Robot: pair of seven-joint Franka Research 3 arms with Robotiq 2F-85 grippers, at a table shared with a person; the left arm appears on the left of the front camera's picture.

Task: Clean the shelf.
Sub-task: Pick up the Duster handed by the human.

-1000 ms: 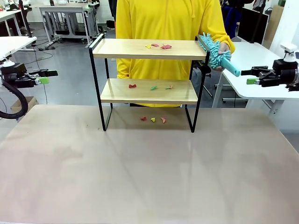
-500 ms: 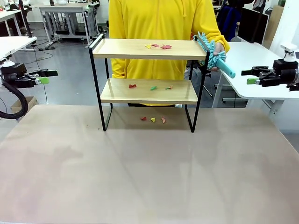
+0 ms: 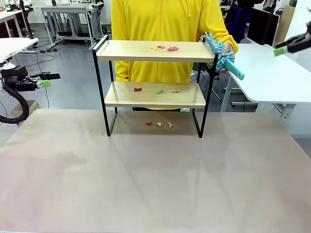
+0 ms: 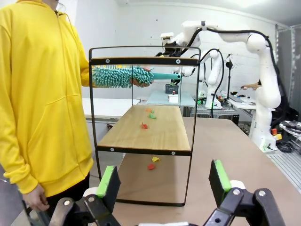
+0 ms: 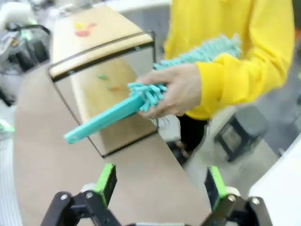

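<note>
My left claw (image 4: 164, 181) and right claw (image 5: 157, 181) both gape empty, the shelf (image 3: 146, 51) stands at twelve o'clock on the table (image 3: 146, 184), and a person's hand (image 5: 176, 89) holds a teal duster (image 5: 108, 117) at its three o'clock end.

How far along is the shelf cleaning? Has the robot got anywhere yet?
Nothing looks cleaned: coloured scraps lie on both boards of the shelf and on the table beneath. In hand: a person's hand holds out a teal duster, handle toward the open right gripper, which isn't touching it. Left to do: taking the duster and sweeping.
</note>
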